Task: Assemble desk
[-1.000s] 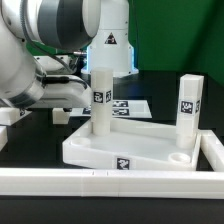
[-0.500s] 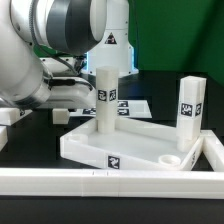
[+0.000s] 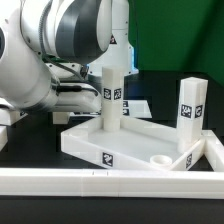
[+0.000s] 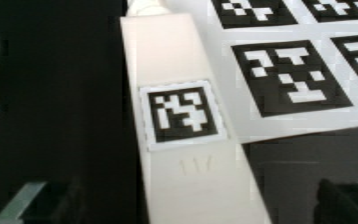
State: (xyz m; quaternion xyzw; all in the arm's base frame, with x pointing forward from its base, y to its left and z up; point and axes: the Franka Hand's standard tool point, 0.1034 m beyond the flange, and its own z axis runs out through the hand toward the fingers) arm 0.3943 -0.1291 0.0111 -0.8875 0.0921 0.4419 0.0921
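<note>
The desk's rimmed white slab (image 3: pixel 135 140) lies flat in the middle of the exterior view. Two tagged square legs stand upright on it, one near its left (image 3: pixel 112 100) and one at its right corner (image 3: pixel 188 108). A round socket (image 3: pixel 160 158) shows open at the front. In the wrist view another tagged leg (image 4: pixel 179 115) lies flat on the dark table. My gripper (image 4: pixel 185 205) is open, with a dark fingertip (image 4: pixel 25 205) on either side of that leg and no contact visible. In the exterior view the arm (image 3: pixel 50 50) hides the fingers.
Long white border rails run along the front (image 3: pixel 100 182) and the exterior view's right (image 3: pixel 214 150). The marker board (image 4: pixel 300 65) lies right beside the lying leg. It also shows behind the slab (image 3: pixel 135 105). A white part (image 3: pixel 8 116) sits at the far left.
The arm has swung toward the exterior view's right and fills more of the frame. The slab with its left upright leg appears to have turned slightly. The jaws stay open.
</note>
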